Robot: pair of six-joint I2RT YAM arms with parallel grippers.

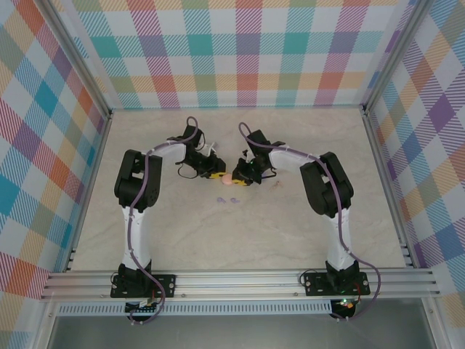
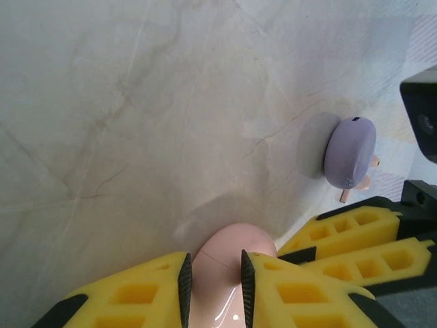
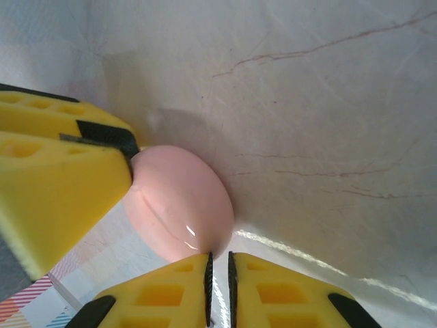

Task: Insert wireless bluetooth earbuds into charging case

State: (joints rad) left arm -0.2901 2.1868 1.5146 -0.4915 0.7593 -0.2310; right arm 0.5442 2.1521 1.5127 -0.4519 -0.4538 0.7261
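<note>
Pastel plaid walls [image 1: 247,51] close in a pale, marble-veined tabletop [image 1: 305,233]. From above, the wireless bluetooth earbuds [image 1: 220,198] lie loose on it near the middle. The second earbud [image 1: 234,198] is just to the right of the first, and both are a little nearer the arm bases than the two pincers. They are too small there to tell which way their stems point.

One of the earbuds [image 2: 349,152] shows in the left wrist view, resting on the tabletop beyond the right pincer's fingers. It appears as a lilac oval, its long axis running steeply up the picture and leaning slightly right. A short dark slit sits at its upper end and a few tiny dots near its lower end. A small salmon-pink piece [image 2: 372,164] pokes out from behind it, touching or very nearly so.

Between the arms sits the charging case, a salmon-pink disc [image 3: 181,201], glossy, with a fine seam curving across it. The left pincer [image 2: 215,273] is clamped on this disc, whose body is wedged between the black pads of the yellow fingers and bulges out past their tips. The right pincer [image 3: 218,263] has its fingers drawn together with only a sliver of gap, the tips up against the disc's rim. Whether they nip that rim cannot be told.
</note>
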